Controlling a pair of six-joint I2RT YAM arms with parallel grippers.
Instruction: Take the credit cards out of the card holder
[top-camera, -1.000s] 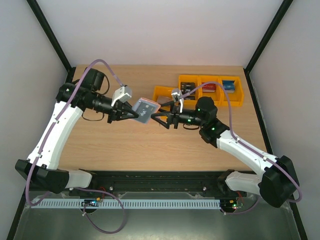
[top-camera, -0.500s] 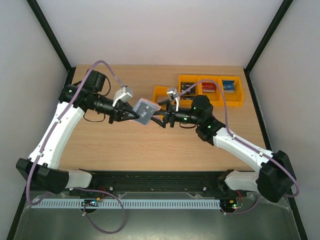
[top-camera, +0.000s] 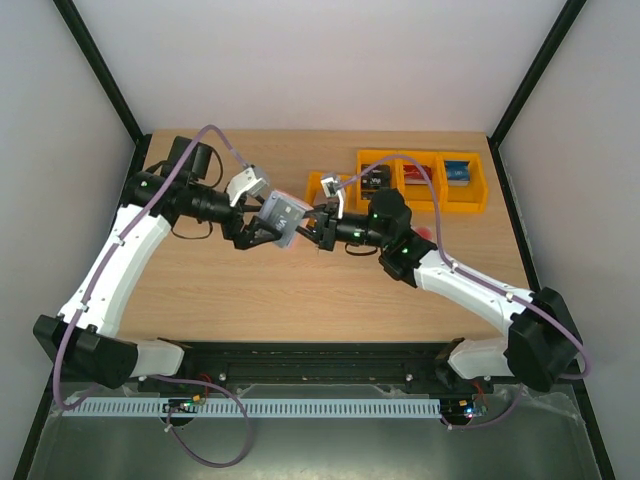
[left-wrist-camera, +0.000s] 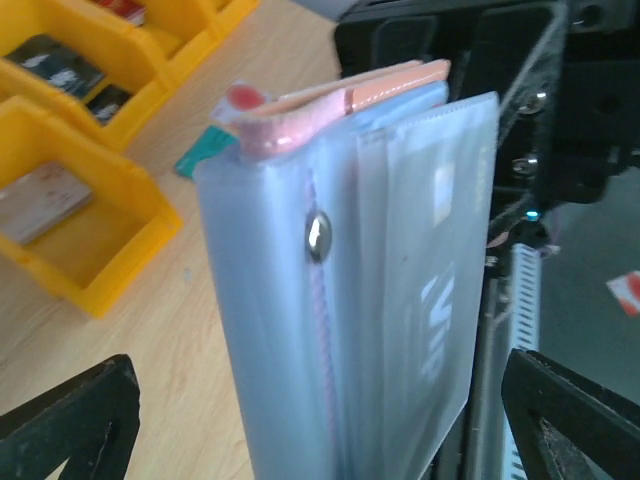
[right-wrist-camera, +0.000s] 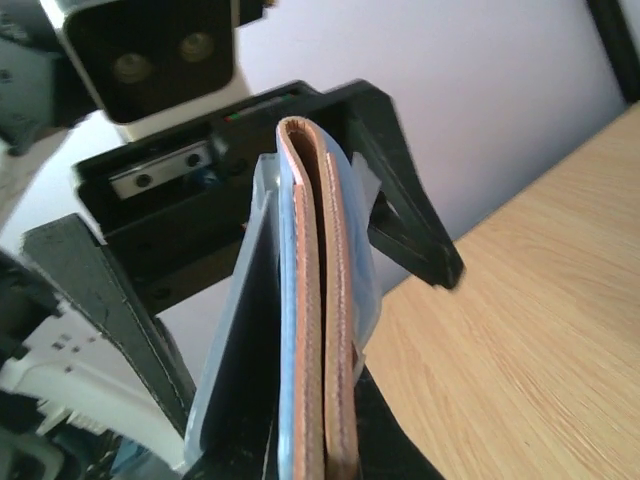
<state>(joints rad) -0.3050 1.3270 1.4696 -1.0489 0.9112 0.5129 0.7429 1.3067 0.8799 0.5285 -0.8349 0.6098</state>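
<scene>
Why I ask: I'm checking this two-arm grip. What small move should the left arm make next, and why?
Probably draw the left gripper back slightly, then re-aim at the light card. The left jaws stand wide either side of the card holder, gripping nothing, while the right gripper, shut on the holder, holds it aloft.

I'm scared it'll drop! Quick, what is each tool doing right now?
Left tool: open, holding nothing.
Right tool: closed on the card holder.
</scene>
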